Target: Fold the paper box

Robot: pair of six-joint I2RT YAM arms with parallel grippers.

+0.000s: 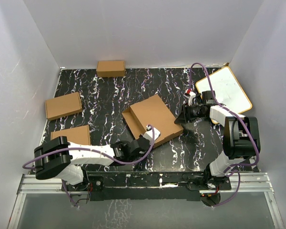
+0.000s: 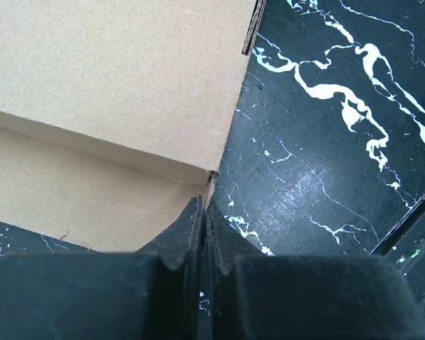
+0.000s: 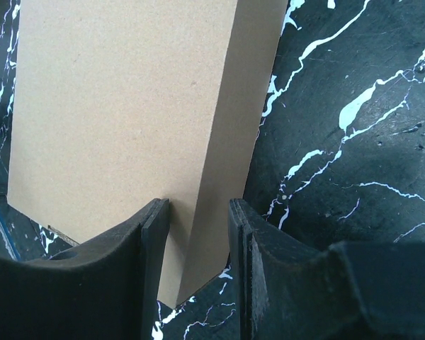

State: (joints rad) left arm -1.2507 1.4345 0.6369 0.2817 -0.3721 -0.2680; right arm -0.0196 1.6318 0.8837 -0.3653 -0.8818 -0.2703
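Folded paper box [image 1: 153, 117] lying at the middle of a black, white-veined table [image 1: 102, 102], one arm at each near corner.

The table sits inside a pale grey enclosure whose walls [image 1: 148, 28] rise on the left, far and right sides, and a metal rail [image 1: 148, 183] carries the arm bases along the near edge. The paper box lies flat and closed, turned at an angle to the table edges. The left gripper [image 2: 204, 207] has its fingers pressed together, tips at the box's near corner. The right gripper [image 3: 197, 212] is partly closed around the box's right corner, one finger on the top face, the other against the side wall. Three smaller cardboard boxes [image 1: 63, 105] lie apart along the left and far sides; a white board [image 1: 226, 88] with a tan rim lies at the far right.
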